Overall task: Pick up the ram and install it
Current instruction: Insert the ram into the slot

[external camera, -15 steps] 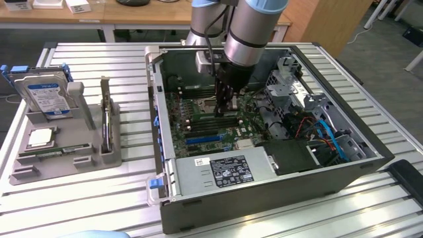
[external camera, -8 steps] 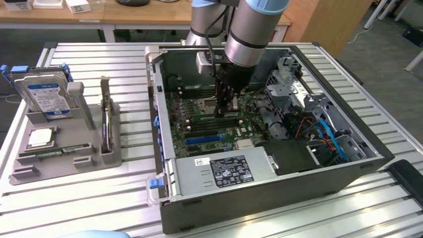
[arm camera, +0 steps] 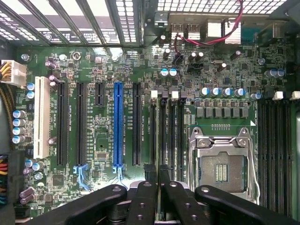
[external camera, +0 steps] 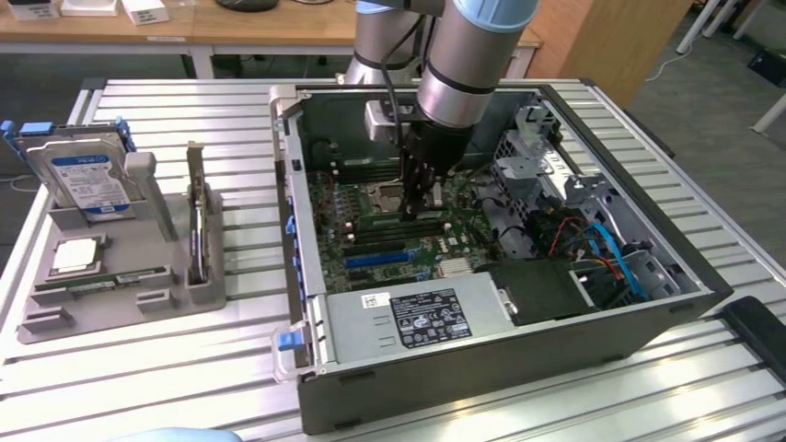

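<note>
Black jaws tight on the ram, a thin dark edge-on strip above the memory slots

We list: table, ribbed bare metal; tray, matt grey plastic; motherboard, glossy green; gripper, matt black; case, dark matt metal.

An open case lies on the slatted desk, its motherboard showing 1 blue slot, 1 white slot and a CPU socket. At the exterior view's left, a grey holder carries an upright hard drive and a square processor.
</note>
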Controlling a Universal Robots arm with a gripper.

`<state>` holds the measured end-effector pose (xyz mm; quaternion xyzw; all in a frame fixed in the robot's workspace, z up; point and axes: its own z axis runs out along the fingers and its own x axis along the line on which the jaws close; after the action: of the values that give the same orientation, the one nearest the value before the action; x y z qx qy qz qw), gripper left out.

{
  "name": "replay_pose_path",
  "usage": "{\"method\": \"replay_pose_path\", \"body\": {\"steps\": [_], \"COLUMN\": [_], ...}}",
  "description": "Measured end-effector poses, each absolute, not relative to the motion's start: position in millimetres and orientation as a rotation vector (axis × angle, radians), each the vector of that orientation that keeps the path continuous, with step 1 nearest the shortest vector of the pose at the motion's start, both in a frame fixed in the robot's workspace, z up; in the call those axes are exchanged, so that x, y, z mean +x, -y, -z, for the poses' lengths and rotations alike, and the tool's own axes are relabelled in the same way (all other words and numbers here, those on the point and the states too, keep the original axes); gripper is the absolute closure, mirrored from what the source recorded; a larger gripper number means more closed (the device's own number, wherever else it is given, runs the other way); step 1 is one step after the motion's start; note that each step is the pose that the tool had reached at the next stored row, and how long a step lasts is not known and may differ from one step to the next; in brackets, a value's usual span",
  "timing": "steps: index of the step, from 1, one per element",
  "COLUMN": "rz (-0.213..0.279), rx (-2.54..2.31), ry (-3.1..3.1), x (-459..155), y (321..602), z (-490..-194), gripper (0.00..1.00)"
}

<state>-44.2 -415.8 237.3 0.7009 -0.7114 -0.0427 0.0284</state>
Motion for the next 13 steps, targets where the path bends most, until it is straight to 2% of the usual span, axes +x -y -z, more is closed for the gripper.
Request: {"method": "replay_pose_path", "body": {"steps": [13], "rz": [0.132], "rx": [2.163], "ry": [2.196], "x": [-44.1], "y": [416.4], "z": [-233.3], "gripper": [0.87]}}
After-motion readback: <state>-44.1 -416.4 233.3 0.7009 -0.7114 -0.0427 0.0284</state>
